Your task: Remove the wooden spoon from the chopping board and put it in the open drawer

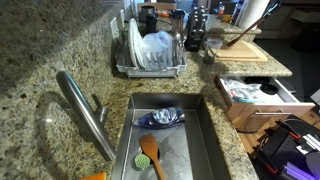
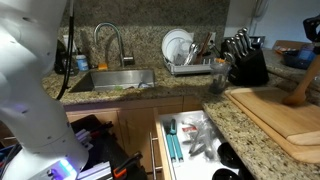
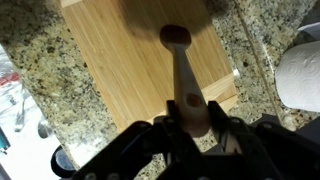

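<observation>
**Inspector:** Granite desk (image 1: 50,50) ran through the whole scene, correct?

**Examiner:** Correct. At the left of an exterior view stood the faucet (image 1: 85,112) over the sink (image 1: 190,150). A broad orange-brown spoon (image 1: 150,152) lay in the basin, and that was not the task's item. Behind the sink sat the dish rack (image 1: 150,68), and further right the knife block (image 1: 196,30).

**Inspector:** And the task's item?

**Examiner:** The wooden spoon (image 3: 180,65) was over the chopping board (image 3: 120,70), toward the right end of the desk. In the wrist view the hand (image 3: 192,114) was closed on the handle near its end, one finger on either side, with the bowl pointing away. Both exterior views showed the spoon tilted, handle end high. Whether the bowl touched the board, I could not tell.

**Inspector:** The drawer?

**Examiner:** The drawer (image 1: 268,110) stood open near the board, under the desk edge, with light-coloured clutter inside.

**Inspector:** Your judgement of the step in hand?

**Examiner:** Lift-off. The grip sat far from the bowl, so the slim handle could pivot between the fingers. I advised a straight rise until the bowl cleared the board's rim. A slow carry out past the desk edge should follow, well off the paper towel roll (image 3: 300,75) at the right. I also advised lowering the spoon into a free patch of the drawer before release, since a drop from height could bounce it out.
</observation>
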You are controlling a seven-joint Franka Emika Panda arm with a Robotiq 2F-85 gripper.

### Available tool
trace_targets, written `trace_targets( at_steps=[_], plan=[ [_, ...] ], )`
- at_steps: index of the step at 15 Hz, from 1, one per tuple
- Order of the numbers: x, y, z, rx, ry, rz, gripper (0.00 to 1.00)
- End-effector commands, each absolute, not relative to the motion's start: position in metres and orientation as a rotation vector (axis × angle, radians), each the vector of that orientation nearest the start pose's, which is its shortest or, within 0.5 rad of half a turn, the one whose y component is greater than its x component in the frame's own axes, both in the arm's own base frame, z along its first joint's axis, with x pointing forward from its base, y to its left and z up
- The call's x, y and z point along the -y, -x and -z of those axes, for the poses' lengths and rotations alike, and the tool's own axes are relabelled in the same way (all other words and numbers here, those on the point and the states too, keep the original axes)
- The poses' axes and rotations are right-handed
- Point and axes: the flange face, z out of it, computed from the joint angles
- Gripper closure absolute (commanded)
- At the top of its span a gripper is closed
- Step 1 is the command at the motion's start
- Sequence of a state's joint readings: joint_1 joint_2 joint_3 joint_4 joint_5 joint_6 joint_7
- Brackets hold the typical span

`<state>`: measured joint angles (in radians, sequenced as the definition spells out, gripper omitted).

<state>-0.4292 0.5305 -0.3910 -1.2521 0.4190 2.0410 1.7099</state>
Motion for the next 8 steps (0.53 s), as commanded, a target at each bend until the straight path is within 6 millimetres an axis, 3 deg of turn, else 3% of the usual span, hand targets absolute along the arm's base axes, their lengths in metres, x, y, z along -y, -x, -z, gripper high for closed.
trace_targets(
  at_steps=[1,5,6,8],
  plan=[
    [0.437,-0.527,-0.497,-2.715,0.869,0.131,0.9],
    [0.41,-0.505,-0.477,-2.795,0.876,0.19,0.9],
    [0.429,-0.525,-0.487,-2.782,0.881,0.167,0.65],
    [0.418,-0.518,-0.48,-2.8,0.882,0.178,0.65]
  ],
)
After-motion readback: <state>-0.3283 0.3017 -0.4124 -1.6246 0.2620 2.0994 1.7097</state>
